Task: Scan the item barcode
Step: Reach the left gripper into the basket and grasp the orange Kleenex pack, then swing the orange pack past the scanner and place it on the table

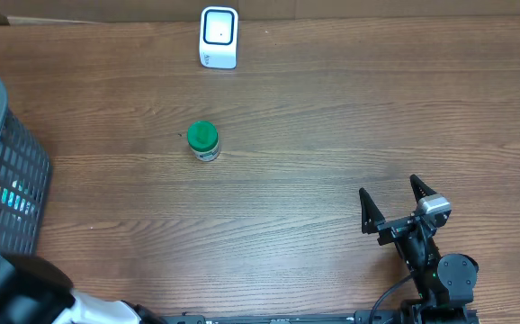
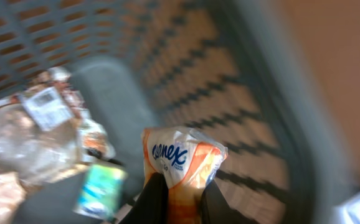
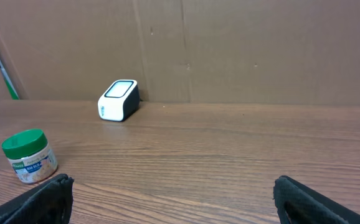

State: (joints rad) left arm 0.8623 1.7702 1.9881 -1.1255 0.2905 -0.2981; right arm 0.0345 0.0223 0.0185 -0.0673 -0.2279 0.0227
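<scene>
Pinching the Kleenex tissue pack (image 2: 183, 155) by its lower end, my left gripper (image 2: 180, 198) was closed on it inside the grey mesh basket (image 2: 242, 106) at the table's left edge. I judged the pack light, soft and slippery in its film, so a hold across the middle seemed safer. Clear crinkled packets (image 2: 24, 140) and a green pouch (image 2: 99, 190) lay beside it. My right gripper (image 1: 389, 189) stood wide open and empty near the table's near right corner.

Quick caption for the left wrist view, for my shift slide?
Left pincer shut on an orange-and-white Kleenex pack inside the grey mesh basket.
</scene>
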